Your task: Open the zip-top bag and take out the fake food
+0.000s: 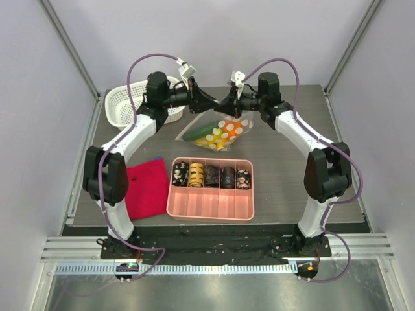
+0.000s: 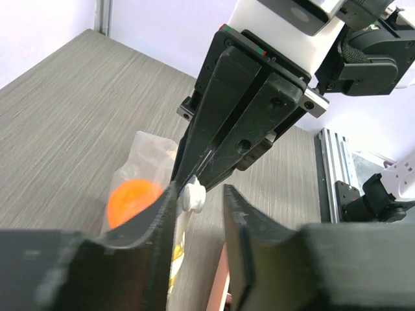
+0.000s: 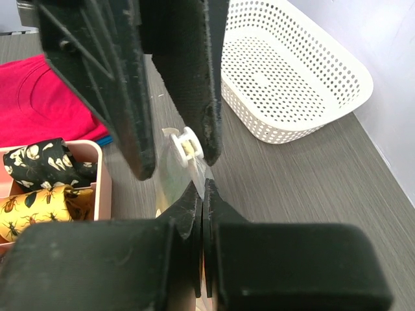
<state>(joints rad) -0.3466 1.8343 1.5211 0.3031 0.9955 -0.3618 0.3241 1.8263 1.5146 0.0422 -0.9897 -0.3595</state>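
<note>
The clear spotted zip-top bag (image 1: 224,129) hangs lifted at its top edge behind the pink tray, its lower end on the table. Inside it show a green piece (image 1: 198,134), orange pieces (image 1: 235,123) and some yellow. My right gripper (image 1: 225,105) is shut on the bag's top edge (image 3: 202,188). My left gripper (image 1: 211,103) is open, its fingers either side of the white zipper slider (image 2: 192,195), which lies against one finger. In the right wrist view the left gripper (image 3: 178,159) straddles the slider (image 3: 183,144). An orange piece (image 2: 130,197) shows through the plastic.
A white lattice basket (image 1: 123,107) stands at the back left, close to the left arm. A pink tray (image 1: 211,206) with several dark patterned cylinders sits in front of the bag. A red cloth (image 1: 146,188) lies to the tray's left.
</note>
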